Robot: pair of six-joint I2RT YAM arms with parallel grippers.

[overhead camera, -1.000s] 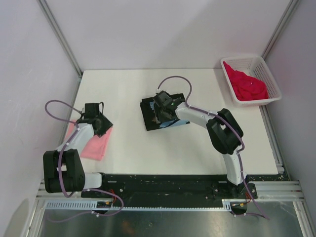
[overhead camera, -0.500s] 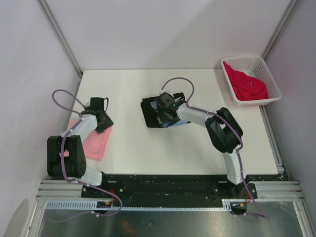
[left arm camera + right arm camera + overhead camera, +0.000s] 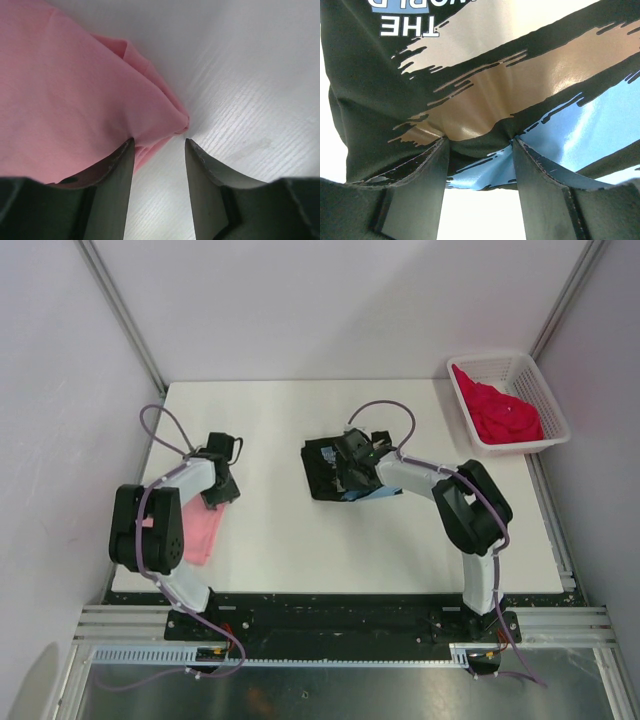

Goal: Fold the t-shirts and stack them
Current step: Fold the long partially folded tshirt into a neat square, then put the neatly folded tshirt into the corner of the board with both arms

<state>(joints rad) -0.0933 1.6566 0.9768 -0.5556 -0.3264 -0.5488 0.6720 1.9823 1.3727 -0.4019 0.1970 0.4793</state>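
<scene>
The left arm (image 3: 150, 525) has swung in toward the middle of the surface (image 3: 280, 535), and the right arm (image 3: 470, 510) has shifted to the right, the black t-shirt (image 3: 322, 462) going with it. The left jaws stand part open low over the surface, with bare surface showing in the gap. The left finger (image 3: 112, 185) rests against the folded edge of the light pink t-shirt (image 3: 65, 90), which lies at the near left of the surface. The right jaws stand part open, their fingers (image 3: 415, 190) pressed down on the black t-shirt's print at mid-surface, with a pucker of cloth between the tips; whether they pinch it I cannot tell. The crimson-red t-shirt (image 3: 505, 415) lies bunched in the white basket (image 3: 538, 378) at the far right corner.
</scene>
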